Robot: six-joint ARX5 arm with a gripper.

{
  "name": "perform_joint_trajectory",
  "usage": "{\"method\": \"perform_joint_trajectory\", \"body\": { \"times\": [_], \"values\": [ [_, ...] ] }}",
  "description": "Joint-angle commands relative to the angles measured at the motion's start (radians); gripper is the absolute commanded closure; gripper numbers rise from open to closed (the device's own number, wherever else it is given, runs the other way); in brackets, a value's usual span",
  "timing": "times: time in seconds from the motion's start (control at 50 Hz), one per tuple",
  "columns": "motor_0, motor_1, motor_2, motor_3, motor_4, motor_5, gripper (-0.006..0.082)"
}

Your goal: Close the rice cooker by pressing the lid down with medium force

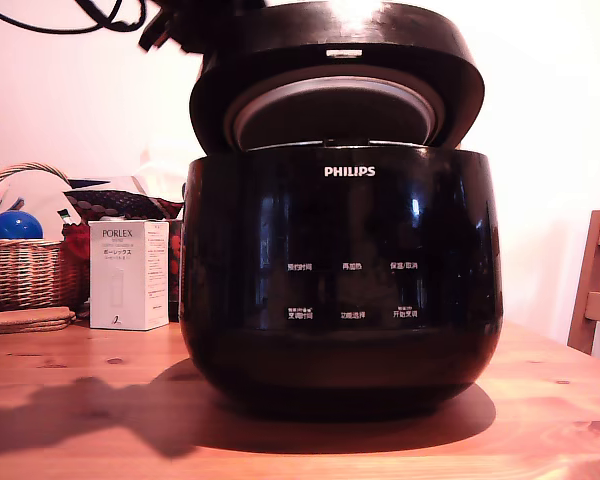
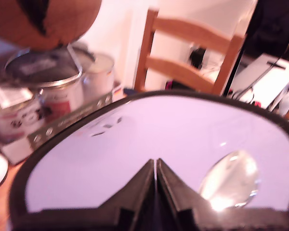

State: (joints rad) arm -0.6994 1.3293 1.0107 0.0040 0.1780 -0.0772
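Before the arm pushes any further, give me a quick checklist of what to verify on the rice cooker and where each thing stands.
1. Lid down and shut: not ok, it is partly raised, its inner disc showing above the rice cooker.
2. Gripper on the lid: ok, the wrist view shows its shut tips against the glossy top.
3. Rim gap clear: ok from the front; the back is hidden.
4. Cooker sitting flat on the table: ok.
5. White box and basket clear of the cooker: ok, both stand apart at the exterior view's left.
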Motion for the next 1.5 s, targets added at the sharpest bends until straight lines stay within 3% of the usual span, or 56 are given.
{"method": "perform_joint_trajectory", "body": {
  "times": [0.0,0.44,0.82,1.2,1.48],
  "values": [
    [-0.008,0.011,-0.061,0.036,-0.013,-0.001,0.0786],
    [-0.023,0.012,-0.140,0.299,-0.071,0.052,0.0786],
    [-0.023,0.042,-0.177,0.327,-0.082,0.104,0.0786],
    [-0.026,0.058,-0.321,0.537,-0.090,0.104,0.0786],
    [-0.082,0.092,-0.451,0.673,-0.146,0.104,0.0786]
  ]
}}
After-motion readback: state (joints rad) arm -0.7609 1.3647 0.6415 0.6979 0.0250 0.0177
